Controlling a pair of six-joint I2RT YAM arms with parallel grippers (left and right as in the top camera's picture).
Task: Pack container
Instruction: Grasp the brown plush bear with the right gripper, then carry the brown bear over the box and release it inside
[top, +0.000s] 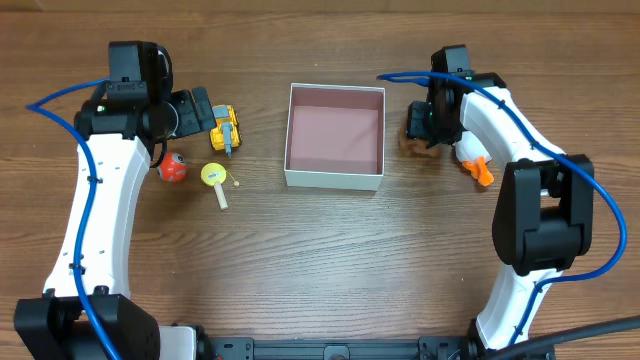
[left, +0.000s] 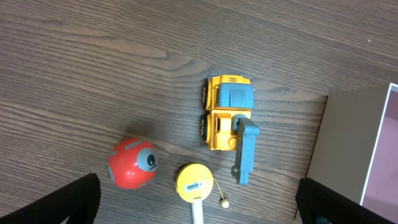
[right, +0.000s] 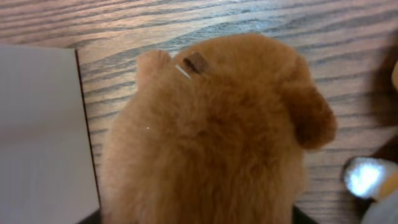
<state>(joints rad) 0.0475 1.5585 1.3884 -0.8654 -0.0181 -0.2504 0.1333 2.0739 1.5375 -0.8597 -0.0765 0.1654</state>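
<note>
The container (top: 335, 180) is a square white box with a pink inside, at the middle back of the table. It is empty. Its wall also shows in the left wrist view (left: 342, 149) and the right wrist view (right: 37, 137). My left gripper (top: 200, 108) (left: 199, 202) is open and empty, above a yellow and blue toy truck (top: 226, 129) (left: 227, 112), a red ball (top: 172, 168) (left: 132, 163) and a yellow rattle drum (top: 214, 176) (left: 194, 182). My right gripper (top: 425, 120) (right: 196, 218) is closing, its fingers either side of a brown plush toy (top: 415, 148) (right: 211, 137) just right of the container.
A white and orange toy (top: 472, 160) (right: 367, 177) lies on the table right of the plush toy, close to my right arm. The toys on the left lie about a hand's width from the container's left wall.
</note>
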